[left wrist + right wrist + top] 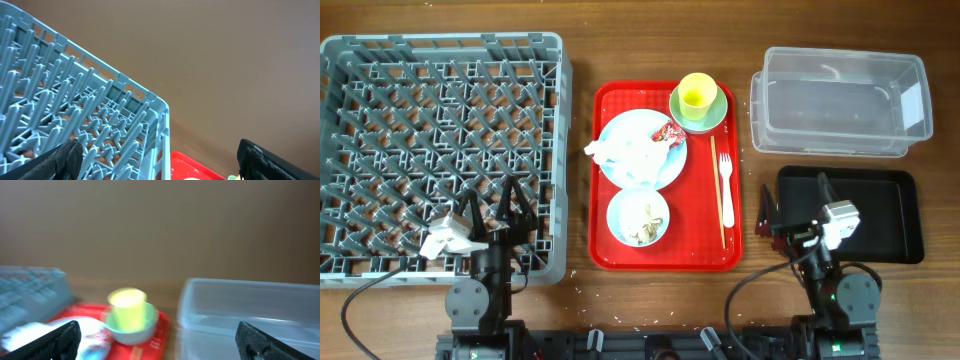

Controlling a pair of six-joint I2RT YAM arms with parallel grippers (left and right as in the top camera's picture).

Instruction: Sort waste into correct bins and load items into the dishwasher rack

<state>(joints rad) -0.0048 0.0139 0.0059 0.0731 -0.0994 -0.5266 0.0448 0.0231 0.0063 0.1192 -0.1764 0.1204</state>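
The grey rack (pixel 440 150) fills the left, and its corner shows in the left wrist view (pixel 100 120). On the red serving tray (pixel 605 180) a round plate (pixel 665 165) carries white tissue (pixel 615 150) and a red wrapper (pixel 669 132). A pale blue bowl (pixel 638 216) holds beige scraps. A yellow cup (pixel 697 94) stands in a green bowl (pixel 715 115). A white fork (pixel 725 172) and chopsticks (pixel 717 190) lie at the tray's right. The clear tub (pixel 840 100) and black tray (pixel 880 215) are at right. My left gripper (pixel 500 205) is open over the rack's right part. My right gripper (pixel 795 200) is open at the black tray's left edge.
In the right wrist view the cup (pixel 127 307) in the green bowl (pixel 132 327) and the clear tub (pixel 240 310) show blurred ahead. The red tray's corner shows in the left wrist view (pixel 192 167). Bare wooden table lies between the containers.
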